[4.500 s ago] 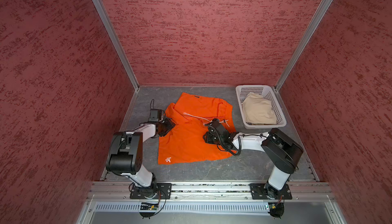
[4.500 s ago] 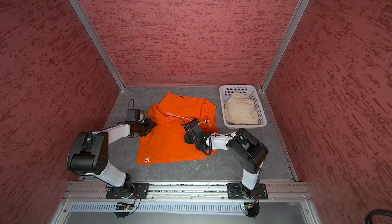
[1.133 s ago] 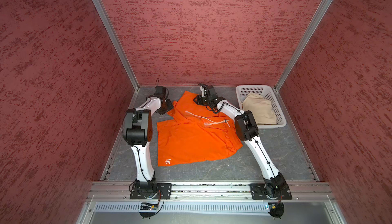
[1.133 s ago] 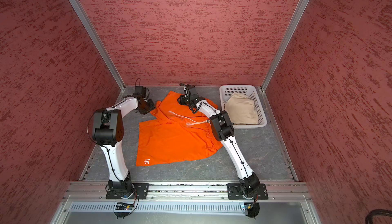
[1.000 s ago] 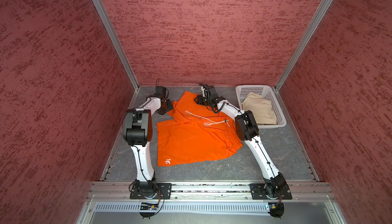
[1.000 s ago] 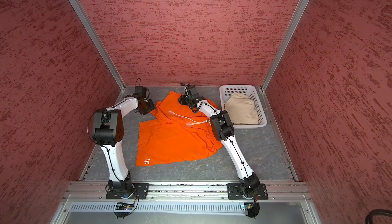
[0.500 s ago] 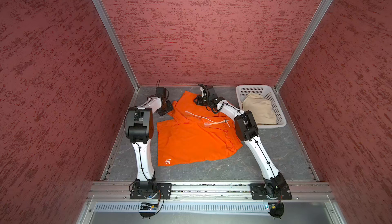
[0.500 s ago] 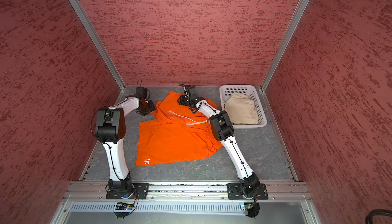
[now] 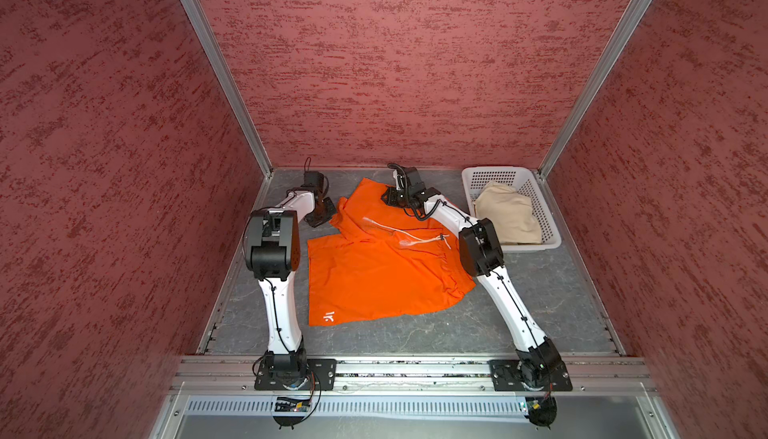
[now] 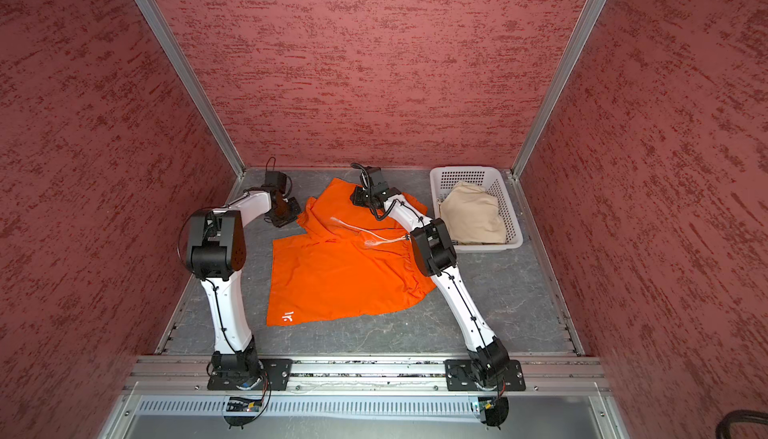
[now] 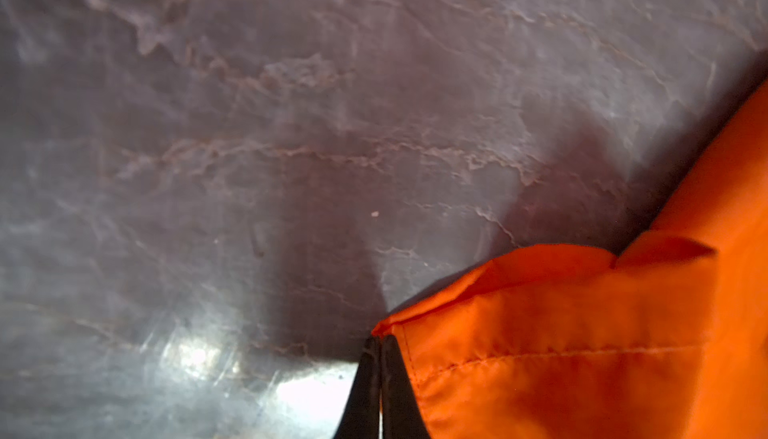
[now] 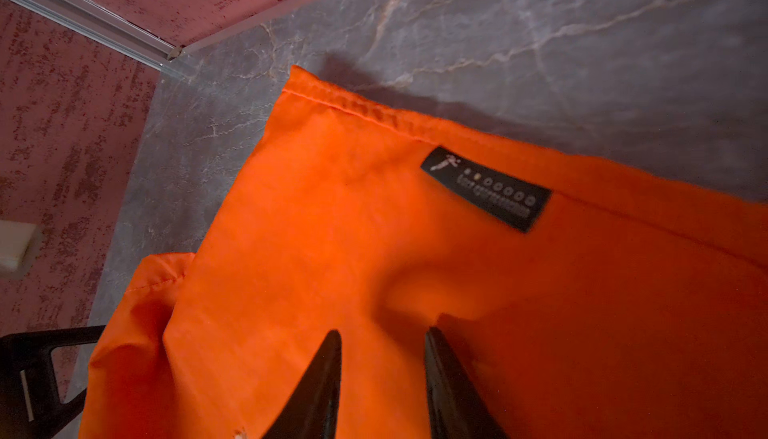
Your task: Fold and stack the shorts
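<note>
- At tabletop rear, left gripper is sitting closed at bright orange cloth shorts' corner; right gripper is standing parted.
- Folding is apparently beginning, needing both corners pinched.

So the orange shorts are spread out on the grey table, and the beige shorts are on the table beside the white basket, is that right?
Not quite. The beige shorts lie inside the white basket, not beside it on the table, as both top views show. The orange shorts are indeed spread out on the grey table.
</note>
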### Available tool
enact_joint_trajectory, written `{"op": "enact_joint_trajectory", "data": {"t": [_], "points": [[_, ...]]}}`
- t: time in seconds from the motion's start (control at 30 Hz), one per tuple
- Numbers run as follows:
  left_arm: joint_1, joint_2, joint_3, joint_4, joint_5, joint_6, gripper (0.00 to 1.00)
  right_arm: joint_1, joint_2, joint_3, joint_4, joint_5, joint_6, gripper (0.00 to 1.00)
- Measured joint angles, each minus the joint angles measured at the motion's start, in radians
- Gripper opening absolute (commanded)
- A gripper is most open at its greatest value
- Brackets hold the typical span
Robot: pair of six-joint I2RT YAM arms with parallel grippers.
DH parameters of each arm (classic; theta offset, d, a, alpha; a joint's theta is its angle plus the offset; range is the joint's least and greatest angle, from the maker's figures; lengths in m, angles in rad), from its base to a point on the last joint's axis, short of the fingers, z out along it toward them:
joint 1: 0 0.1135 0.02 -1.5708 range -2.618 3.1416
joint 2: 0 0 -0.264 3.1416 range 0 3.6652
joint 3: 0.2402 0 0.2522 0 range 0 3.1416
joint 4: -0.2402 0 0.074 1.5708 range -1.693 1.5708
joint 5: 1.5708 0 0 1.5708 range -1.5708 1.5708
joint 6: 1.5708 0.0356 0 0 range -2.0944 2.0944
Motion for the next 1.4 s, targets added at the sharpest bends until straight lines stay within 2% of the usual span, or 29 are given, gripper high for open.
{"op": "enact_joint_trajectory", "data": {"t": [0.57,0.73,0.83,0.93,1.0,1.1,1.23,1.4], "points": [[0.025,0.000,0.002,-0.008,0.003,0.004,0.00,-0.050,-0.003,0.010,-0.038,0.105,0.036,0.27],[0.034,-0.001,0.002,-0.012,0.005,0.004,0.00,-0.081,-0.048,-0.061,-0.032,0.171,0.062,0.27],[0.034,-0.002,0.000,-0.011,0.006,0.004,0.00,-0.092,-0.082,-0.116,-0.027,0.191,0.070,0.30],[0.034,-0.008,-0.010,-0.004,0.007,0.003,0.00,-0.093,-0.095,-0.139,-0.010,0.187,0.072,0.38],[0.034,-0.017,-0.023,-0.002,0.011,0.003,0.16,-0.093,-0.095,-0.141,0.005,0.166,0.070,0.42],[0.032,-0.045,-0.049,-0.004,0.029,-0.002,0.24,-0.091,-0.100,-0.153,0.027,0.125,0.061,0.44],[0.016,-0.107,-0.060,-0.011,0.051,-0.008,0.41,-0.079,-0.166,-0.257,0.067,0.078,0.043,0.43],[-0.032,-0.167,0.007,0.003,0.099,-0.018,0.42,-0.047,-0.312,-0.425,0.140,0.040,0.022,0.43]]}}
